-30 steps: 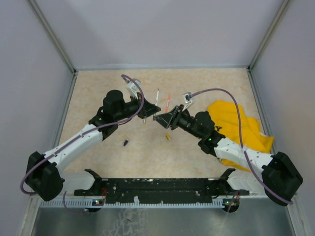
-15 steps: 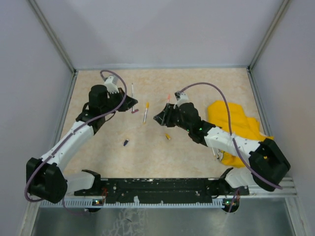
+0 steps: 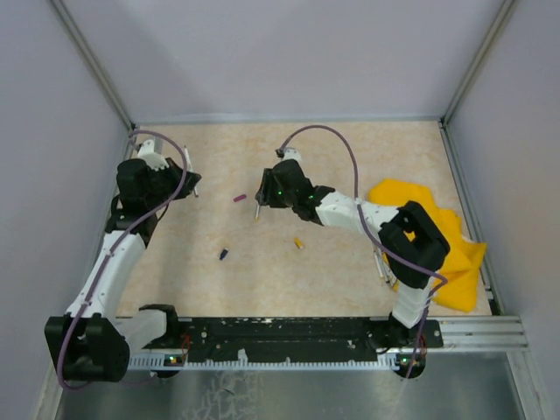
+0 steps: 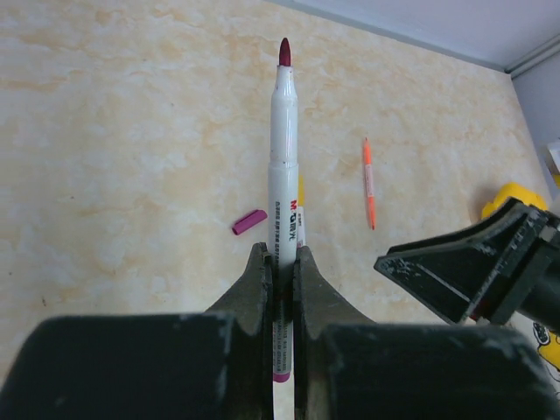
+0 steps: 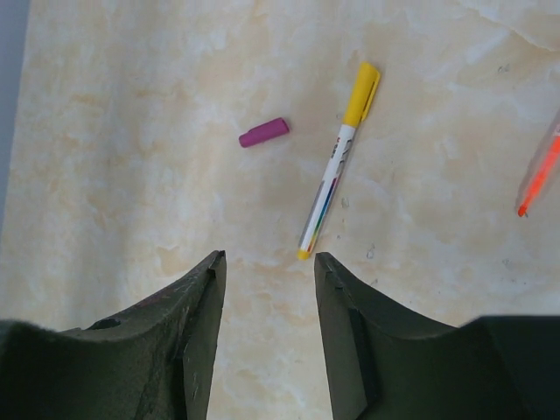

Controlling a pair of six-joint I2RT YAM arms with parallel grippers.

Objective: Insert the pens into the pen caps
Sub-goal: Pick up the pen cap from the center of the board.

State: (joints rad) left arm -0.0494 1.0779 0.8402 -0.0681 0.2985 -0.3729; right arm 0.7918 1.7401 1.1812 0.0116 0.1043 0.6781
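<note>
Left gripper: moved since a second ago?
Yes. In the top view the left gripper, shut on a pen, went left: from right of the dark blue cap to well left of it.

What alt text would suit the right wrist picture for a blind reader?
The right gripper stands open and empty over a beige marbled table. Beyond it lies a white pen with a yellow cap on, a loose purple cap to its left, an orange pen at the right edge.
</note>
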